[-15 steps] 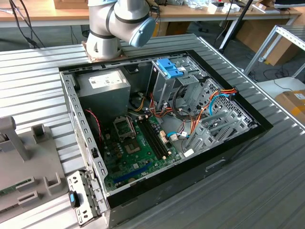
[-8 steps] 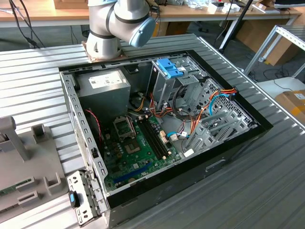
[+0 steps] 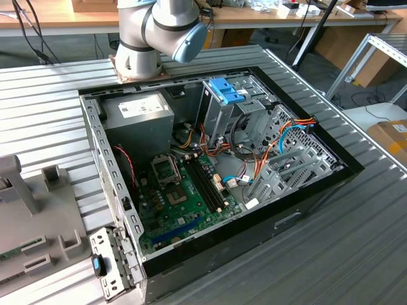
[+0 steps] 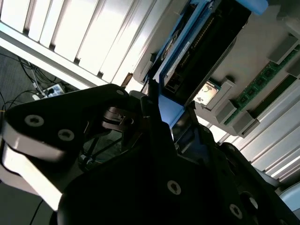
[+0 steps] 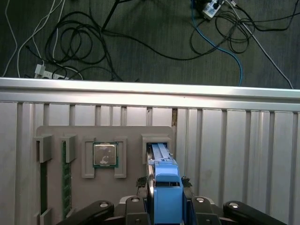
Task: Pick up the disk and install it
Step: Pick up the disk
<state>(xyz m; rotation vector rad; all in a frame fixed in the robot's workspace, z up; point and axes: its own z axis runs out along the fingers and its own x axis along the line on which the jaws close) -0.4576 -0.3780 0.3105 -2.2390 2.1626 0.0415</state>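
The end effector [image 5: 167,185] is clamped on the blue-framed disk [image 5: 165,168], which stands on edge in a slot of the grey parts holder [image 5: 126,133] on the ribbed desk [image 5: 243,154].

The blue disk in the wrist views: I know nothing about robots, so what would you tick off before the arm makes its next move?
1. The gripper clamped on the disk, in both wrist views: ok.
2. The disk free of the slot in the grey tray: not ok, its far end sits in it.
3. The chip beside the slot clear of the disk: ok.
4. The computer case open on top: ok.
5. A free bay in the metal cage: cannot tell.
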